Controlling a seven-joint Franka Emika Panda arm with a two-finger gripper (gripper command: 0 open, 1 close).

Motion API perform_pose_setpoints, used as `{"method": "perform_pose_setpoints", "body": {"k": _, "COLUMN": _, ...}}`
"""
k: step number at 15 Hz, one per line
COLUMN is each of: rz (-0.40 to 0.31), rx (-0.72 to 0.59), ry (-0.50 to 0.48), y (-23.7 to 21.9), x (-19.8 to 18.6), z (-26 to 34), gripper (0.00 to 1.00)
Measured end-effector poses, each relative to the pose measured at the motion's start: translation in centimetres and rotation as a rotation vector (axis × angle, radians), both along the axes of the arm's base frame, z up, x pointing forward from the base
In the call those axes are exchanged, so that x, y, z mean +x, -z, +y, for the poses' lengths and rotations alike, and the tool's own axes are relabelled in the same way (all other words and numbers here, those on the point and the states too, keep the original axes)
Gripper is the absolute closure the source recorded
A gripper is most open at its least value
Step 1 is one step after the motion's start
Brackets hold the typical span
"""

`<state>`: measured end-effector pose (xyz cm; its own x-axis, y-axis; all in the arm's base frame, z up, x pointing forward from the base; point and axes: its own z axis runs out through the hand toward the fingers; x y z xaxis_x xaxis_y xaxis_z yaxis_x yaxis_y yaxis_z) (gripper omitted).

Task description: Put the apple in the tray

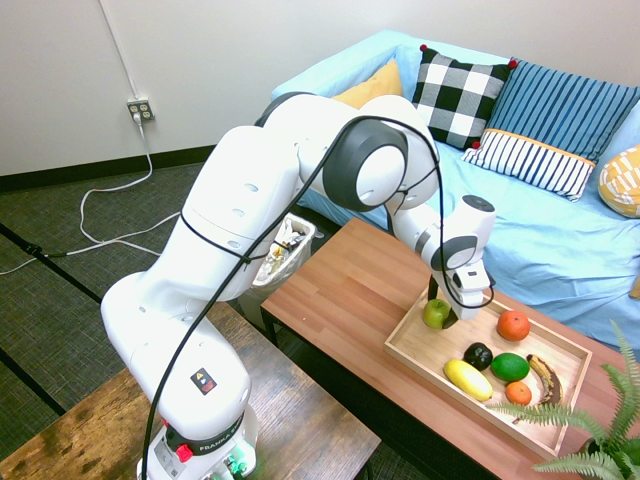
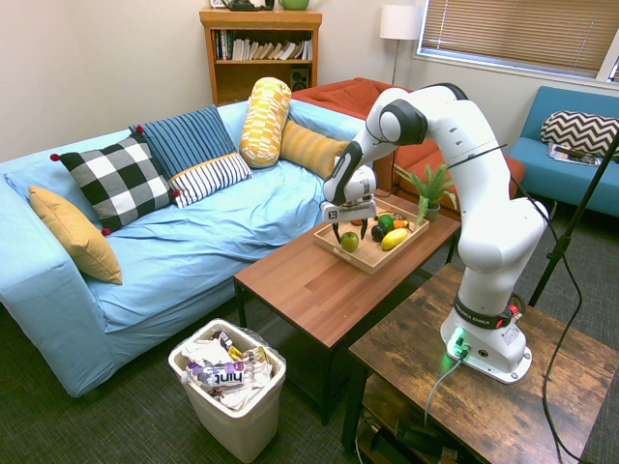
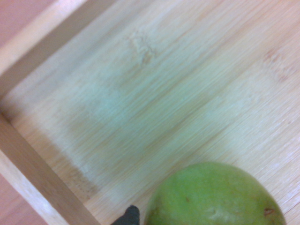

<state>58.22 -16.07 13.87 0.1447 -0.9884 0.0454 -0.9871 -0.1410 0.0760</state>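
Observation:
The yellow-green apple (image 1: pixel 436 314) (image 2: pixel 349 242) rests on the floor of the light wooden tray (image 1: pixel 415 346) (image 2: pixel 338 254), in the corner nearest the sofa-free end of the table. My gripper (image 1: pixel 441 318) (image 2: pixel 349 235) points down over it, open, with one dark finger on each side of the apple. In the wrist view the apple (image 3: pixel 215 197) fills the lower right, on the tray's pale wood (image 3: pixel 154 93) near a corner of its rim.
The tray also holds an orange-red fruit (image 1: pixel 513 324), a dark fruit (image 1: pixel 478 355), a yellow oval one (image 1: pixel 468 379), a green one (image 1: pixel 510 367) and a brown banana (image 1: pixel 545 378). A potted plant (image 1: pixel 600 430) stands beyond it. A full waste bin (image 2: pixel 227 387) sits beside the table.

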Motion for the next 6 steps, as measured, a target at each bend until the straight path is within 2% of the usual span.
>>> {"method": "perform_pose_setpoints", "body": {"k": 6, "rz": -0.068, "rx": -0.013, "ry": -0.005, "y": -7.7, "x": -0.7, "z": -0.7, "gripper": 0.00}}
